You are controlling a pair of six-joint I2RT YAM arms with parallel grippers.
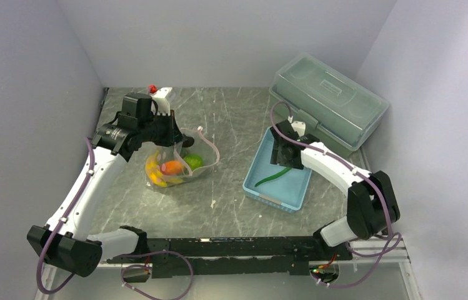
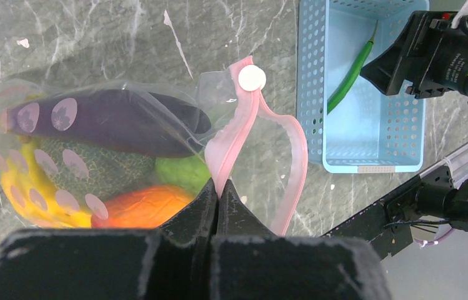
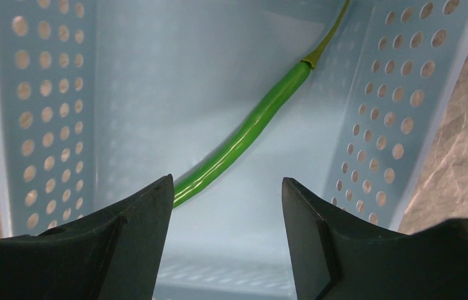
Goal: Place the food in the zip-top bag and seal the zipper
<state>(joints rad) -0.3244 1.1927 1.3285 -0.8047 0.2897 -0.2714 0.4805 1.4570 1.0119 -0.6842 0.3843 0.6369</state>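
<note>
Zipper (image 2: 244, 117) pinched in left tool (image 2: 219, 189) — right tool (image 3: 226, 182) spread over green vegetable (image 3: 250, 128).

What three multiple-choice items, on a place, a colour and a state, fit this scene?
1. The long green vegetable lies: A) on the table; B) in the light blue basket; C) on the lidded box.
2. The zipper strip of the zip-top bag is: A) pink; B) blue; C) black.
3. The right end effector is: A) shut on the vegetable; B) open; C) shut on the basket wall.
Key: 1 B, perforated blue walls surround it. 2 A, the left wrist view shows it pink. 3 B, its fingers stand wide apart.
</note>
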